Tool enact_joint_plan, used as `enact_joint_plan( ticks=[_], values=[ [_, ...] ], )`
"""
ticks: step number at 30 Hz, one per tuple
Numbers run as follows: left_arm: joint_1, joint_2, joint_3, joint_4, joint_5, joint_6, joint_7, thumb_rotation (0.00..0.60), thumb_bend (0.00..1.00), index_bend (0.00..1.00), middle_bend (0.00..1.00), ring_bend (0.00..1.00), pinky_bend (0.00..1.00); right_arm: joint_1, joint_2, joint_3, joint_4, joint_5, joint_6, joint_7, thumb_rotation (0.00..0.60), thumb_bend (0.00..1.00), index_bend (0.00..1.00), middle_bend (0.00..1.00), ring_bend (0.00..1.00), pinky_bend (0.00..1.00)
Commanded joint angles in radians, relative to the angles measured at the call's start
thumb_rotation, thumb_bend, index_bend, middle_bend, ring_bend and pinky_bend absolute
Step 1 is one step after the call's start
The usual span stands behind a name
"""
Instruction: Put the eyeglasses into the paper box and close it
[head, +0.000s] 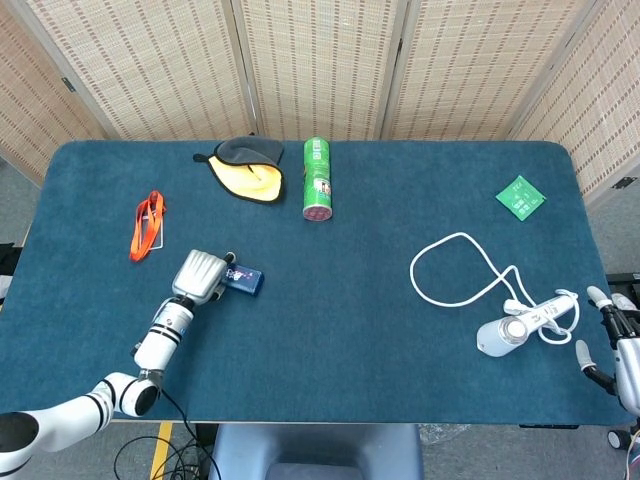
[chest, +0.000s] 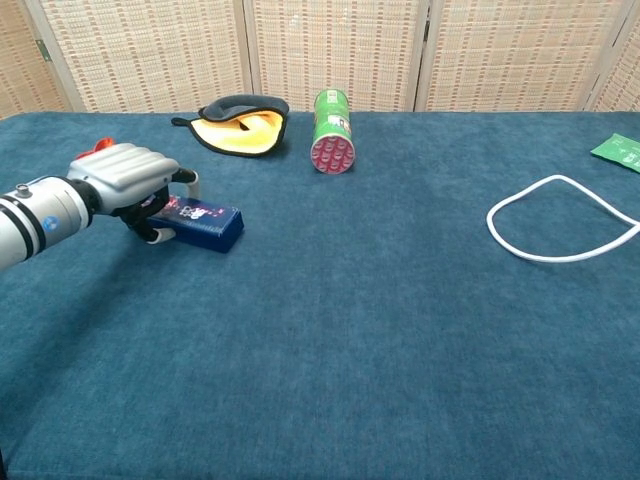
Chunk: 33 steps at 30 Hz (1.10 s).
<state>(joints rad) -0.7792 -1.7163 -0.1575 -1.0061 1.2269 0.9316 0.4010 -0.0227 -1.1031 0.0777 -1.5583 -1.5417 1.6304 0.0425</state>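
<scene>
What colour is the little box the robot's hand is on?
The paper box is dark blue with small red and white print, clearest in the chest view.

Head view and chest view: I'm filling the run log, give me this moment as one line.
left hand: over near end of blue paper box, grasp unclear | right hand: idle at table edge | eyeglasses: not visible

Box (head: 245, 279) left, cable (head: 455, 270) right, can (head: 318, 178) behind

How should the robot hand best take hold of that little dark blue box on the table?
Probably across its two long sides, coming down from above. The blue box lies flat, long and narrow, so its slim width fits between fingers. The left robot hand already covers its left end, so the exposed right half offers the freest faces.
</scene>
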Motion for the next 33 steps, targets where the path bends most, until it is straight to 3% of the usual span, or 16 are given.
enact_joint_plan(
  ticks=[1,3,5,7,10,13,17,21,25,33],
  values=[
    [0.002,0.000,0.002,-0.002,0.008,0.012,-0.008,0.600,0.37,0.44,0.87,0.81,0.93,0.001,0.000,0.000,0.002,-0.001,-0.001,0.001,0.600,0.42,0.10,0.25,0.41,0.24],
    [0.008,0.007,0.003,-0.017,0.011,0.019,-0.013,0.600,0.37,0.29,0.78,0.75,0.93,0.003,-0.001,0.002,0.003,-0.002,-0.001,0.002,0.600,0.42,0.10,0.25,0.41,0.24],
    [0.015,0.020,0.003,-0.040,0.008,0.026,-0.007,0.600,0.35,0.08,0.55,0.60,0.91,0.005,-0.002,0.002,0.005,-0.003,-0.003,0.003,0.600,0.42,0.10,0.25,0.41,0.24],
    [0.023,0.037,-0.001,-0.072,-0.003,0.034,0.007,0.600,0.34,0.02,0.40,0.51,0.87,0.008,-0.002,0.003,0.005,-0.005,-0.005,0.002,0.600,0.42,0.10,0.25,0.41,0.24],
    [0.041,0.065,-0.008,-0.127,-0.027,0.047,0.019,0.600,0.34,0.00,0.29,0.40,0.75,0.011,-0.001,0.005,0.004,-0.008,-0.006,0.001,0.600,0.42,0.10,0.25,0.41,0.24],
    [0.068,0.102,-0.022,-0.196,-0.067,0.065,0.022,0.600,0.34,0.01,0.26,0.34,0.65,0.015,0.003,0.008,0.004,-0.007,-0.011,0.001,0.600,0.42,0.10,0.25,0.41,0.24],
    [0.125,0.146,-0.047,-0.273,-0.108,0.132,-0.024,0.600,0.34,0.04,0.26,0.34,0.63,0.025,0.015,0.009,0.005,0.004,-0.034,0.001,0.600,0.42,0.10,0.25,0.41,0.24],
    [0.197,0.186,-0.051,-0.327,-0.097,0.239,-0.083,0.600,0.34,0.09,0.26,0.34,0.58,0.039,0.032,0.008,-0.003,0.008,-0.066,0.003,0.600,0.42,0.10,0.25,0.33,0.24],
    [0.275,0.246,-0.040,-0.400,-0.095,0.319,-0.129,0.600,0.34,0.12,0.26,0.34,0.51,0.063,0.050,0.007,-0.008,0.002,-0.102,0.015,0.600,0.42,0.10,0.25,0.27,0.24],
    [0.423,0.342,0.021,-0.526,-0.046,0.470,-0.185,0.600,0.34,0.13,0.26,0.34,0.51,0.090,0.046,-0.002,-0.006,-0.022,-0.130,0.009,0.600,0.41,0.10,0.24,0.22,0.24]
  ],
)
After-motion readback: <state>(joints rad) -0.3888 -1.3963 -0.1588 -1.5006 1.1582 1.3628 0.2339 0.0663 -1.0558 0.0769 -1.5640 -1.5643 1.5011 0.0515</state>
